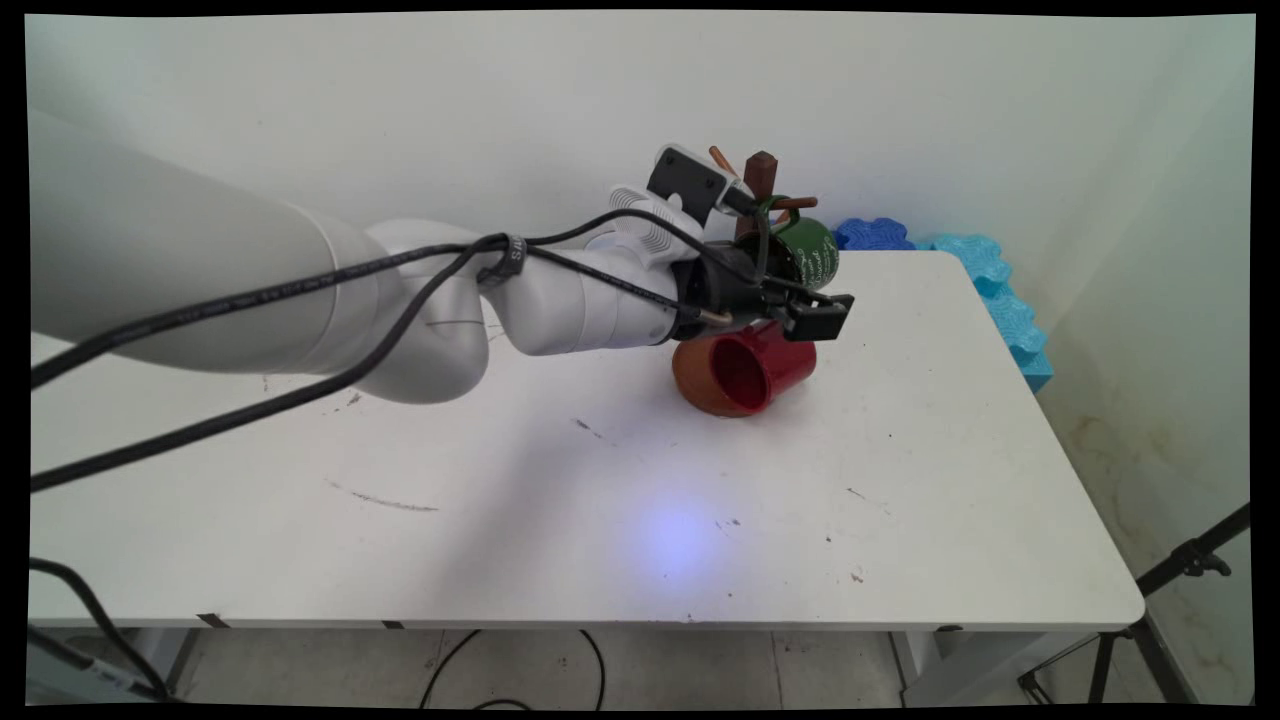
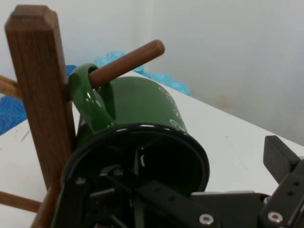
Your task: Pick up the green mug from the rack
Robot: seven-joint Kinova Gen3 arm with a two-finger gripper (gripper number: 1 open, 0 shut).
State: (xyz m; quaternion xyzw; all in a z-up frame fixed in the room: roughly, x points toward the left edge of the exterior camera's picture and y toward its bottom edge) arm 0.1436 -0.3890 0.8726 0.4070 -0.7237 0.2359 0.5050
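My gripper [image 1: 812, 300] is spread wide beside the green mug [image 2: 142, 128] hung on the peg [image 2: 126, 64]; the finger at my 3 o'clock could nudge it off.

Main view: fixed camera high over the near side of the white table [image 1: 900, 520], angled down across it toward the back wall; most of the tabletop is in frame, taken from some way off. Hand view: mounted on the hand, looking along the gripper [image 2: 190, 199], very close. Green mug [image 2: 142, 123] and wooden rack [image 2: 38, 90] fill its left and centre. Both views share mug [image 1: 808, 250], rack [image 1: 760, 180] and far table edge.
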